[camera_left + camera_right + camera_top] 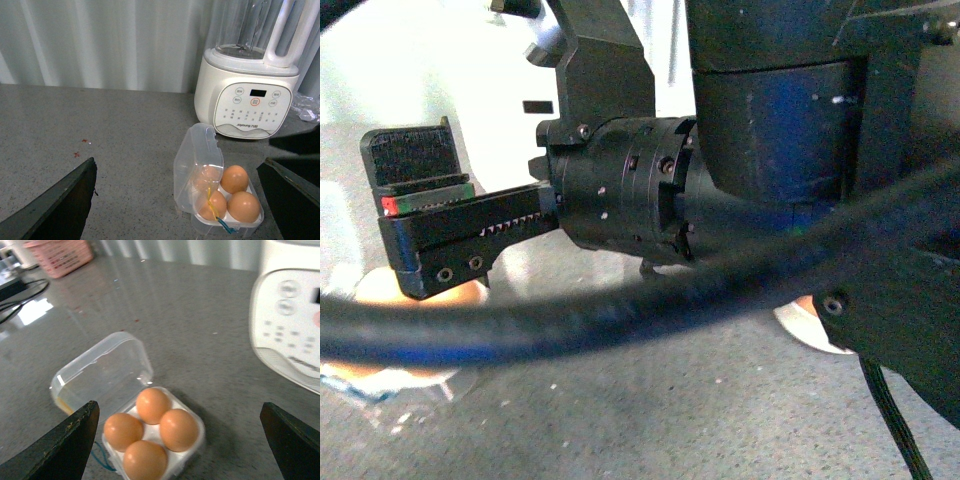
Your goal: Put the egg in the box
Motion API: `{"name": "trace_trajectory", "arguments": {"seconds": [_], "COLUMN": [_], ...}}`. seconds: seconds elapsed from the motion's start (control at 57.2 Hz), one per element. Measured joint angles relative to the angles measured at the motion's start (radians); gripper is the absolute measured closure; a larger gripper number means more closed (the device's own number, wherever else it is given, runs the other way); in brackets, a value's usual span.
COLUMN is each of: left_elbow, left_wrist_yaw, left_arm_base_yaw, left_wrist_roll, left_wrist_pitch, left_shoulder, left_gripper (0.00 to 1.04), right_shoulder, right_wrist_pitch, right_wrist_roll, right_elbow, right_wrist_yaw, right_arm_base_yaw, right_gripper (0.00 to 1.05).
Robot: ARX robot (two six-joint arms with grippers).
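All four holes of the small clear plastic egg box point(100, 375), hinged lid open, hold smooth orange-brown eggs point(178, 429). Left gripper point(178, 161) and right gripper point(178, 407) stand apart, empty. Placement appears complete. Next: retract upward, clear of the lid.

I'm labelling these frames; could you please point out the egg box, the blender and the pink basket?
egg box point(102, 370), right wrist view, on its clear lid.
blender point(252, 112), left wrist view, on its white control panel.
pink basket point(62, 255), right wrist view, on its side wall.
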Motion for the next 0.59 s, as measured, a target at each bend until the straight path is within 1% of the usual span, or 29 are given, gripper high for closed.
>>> {"name": "trace_trajectory", "arguments": {"seconds": [0.052, 0.192, 0.227, 0.245, 0.262, 0.279, 0.297, 0.314, 0.332, 0.349, 0.367, 0.384, 0.419, 0.472, 0.507, 0.594], "left_elbow": [0.0, 0.0, 0.0, 0.0, 0.0, 0.0, 0.0, 0.0, 0.0, 0.0, 0.0, 0.0, 0.0, 0.0, 0.0, 0.0], "left_wrist_yaw": [0.0, 0.0, 0.0, 0.0, -0.001, 0.0, 0.0, 0.002, 0.002, 0.001, -0.002, -0.003, -0.001, -0.001, -0.001, 0.002], "left_arm_base_yaw": [0.0, 0.0, 0.0, 0.0, 0.0, 0.0, 0.0, 0.0, 0.0, 0.0, 0.0, 0.0, 0.0, 0.0, 0.0, 0.0], "left_wrist_roll": [0.0, 0.0, 0.0, 0.0, 0.0, 0.0, 0.0, 0.0, 0.0, 0.0, 0.0, 0.0, 0.0, 0.0, 0.0, 0.0], "left_wrist_pitch": [0.0, 0.0, 0.0, 0.0, 0.0, 0.0, 0.0, 0.0, 0.0, 0.0, 0.0, 0.0, 0.0, 0.0, 0.0, 0.0], "left_shoulder": [0.0, 0.0, 0.0, 0.0, 0.0, 0.0, 0.0, 0.0, 0.0, 0.0, 0.0, 0.0, 0.0, 0.0, 0.0, 0.0], "left_gripper": [0.07, 0.07, 0.07, 0.07, 0.07, 0.07, 0.07, 0.07, 0.07, 0.07, 0.07, 0.07, 0.07, 0.07, 0.07, 0.07], "right_shoulder": [-0.019, -0.022, -0.02, -0.02, -0.02, -0.024, -0.03, -0.044, -0.054, -0.074, -0.086, -0.111, -0.152, -0.204, -0.269, -0.343], "right_wrist_pitch": [0.001, 0.002, 0.031, 0.081, 0.109, 0.16, 0.184, 0.225, 0.242, 0.271, 0.282, 0.299, 0.312, 0.319, 0.319, 0.309], "right_wrist_roll": [0.013, 0.025, 0.008, -0.016, -0.029, -0.05, -0.073, -0.093, -0.111, -0.131, -0.136, -0.153, -0.167, -0.182, -0.196, -0.206], "right_elbow": [-0.018, -0.026, -0.033, -0.048, -0.058, -0.079, -0.091, -0.118, -0.132, -0.159, -0.173, -0.201, -0.24, -0.293, -0.365, -0.447], "right_wrist_yaw": [0.03, 0.032, 0.107, 0.207, 0.262, 0.37, 0.418, 0.507, 0.548, 0.624, 0.66, 0.72, 0.78, 0.799, 0.781, 0.731], "right_arm_base_yaw": [-0.006, -0.008, 0.0, 0.01, 0.013, 0.017, 0.018, 0.017, 0.015, 0.008, 0.003, -0.011, -0.035, -0.068, -0.12, -0.171], "right_gripper": [0.07, 0.07, 0.09, 0.13, 0.14, 0.18, 0.2, 0.23, 0.25, 0.29, 0.3, 0.34, 0.39, 0.47, 0.57, 0.71]}}
